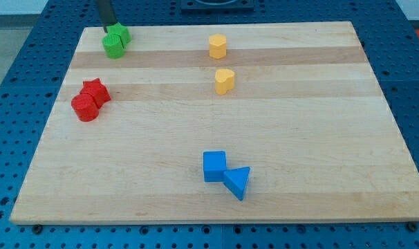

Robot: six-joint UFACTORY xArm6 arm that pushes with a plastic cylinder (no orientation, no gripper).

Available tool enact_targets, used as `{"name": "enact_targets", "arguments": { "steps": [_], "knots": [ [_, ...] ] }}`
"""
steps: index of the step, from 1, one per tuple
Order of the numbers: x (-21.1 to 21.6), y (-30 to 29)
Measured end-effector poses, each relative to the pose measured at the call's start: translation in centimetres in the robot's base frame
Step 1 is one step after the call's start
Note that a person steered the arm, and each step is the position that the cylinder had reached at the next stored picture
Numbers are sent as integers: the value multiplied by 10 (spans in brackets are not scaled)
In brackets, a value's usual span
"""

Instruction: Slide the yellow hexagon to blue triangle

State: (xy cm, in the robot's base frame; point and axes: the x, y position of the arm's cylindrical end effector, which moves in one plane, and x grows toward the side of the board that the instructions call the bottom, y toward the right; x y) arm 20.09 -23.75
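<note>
The yellow hexagon [218, 46] stands near the view's top, right of the middle. A second yellow block, heart-like [225, 81], stands just below it. The blue triangle [238, 182] lies near the view's bottom centre, touching a blue cube [214, 166] on its upper left. My tip [107, 26] is at the view's top left, right at the top edge of the green blocks and far left of the yellow hexagon.
Two green blocks [116, 41] sit together at the top left, right under my tip. A red star [96, 91] and a red cylinder [85, 107] touch at the left. The wooden board [320, 138] lies on a blue pegboard table.
</note>
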Motion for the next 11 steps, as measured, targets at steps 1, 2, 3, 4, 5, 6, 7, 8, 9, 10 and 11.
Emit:
{"name": "enact_targets", "arguments": {
  "steps": [1, 2, 3, 4, 5, 6, 7, 8, 9, 10, 11],
  "knots": [
    [18, 0],
    [44, 0],
    [62, -1],
    [62, -2],
    [62, 18],
    [63, 58],
    [63, 82],
    [63, 93],
    [65, 121],
    [65, 139],
    [59, 133]
  ]
}}
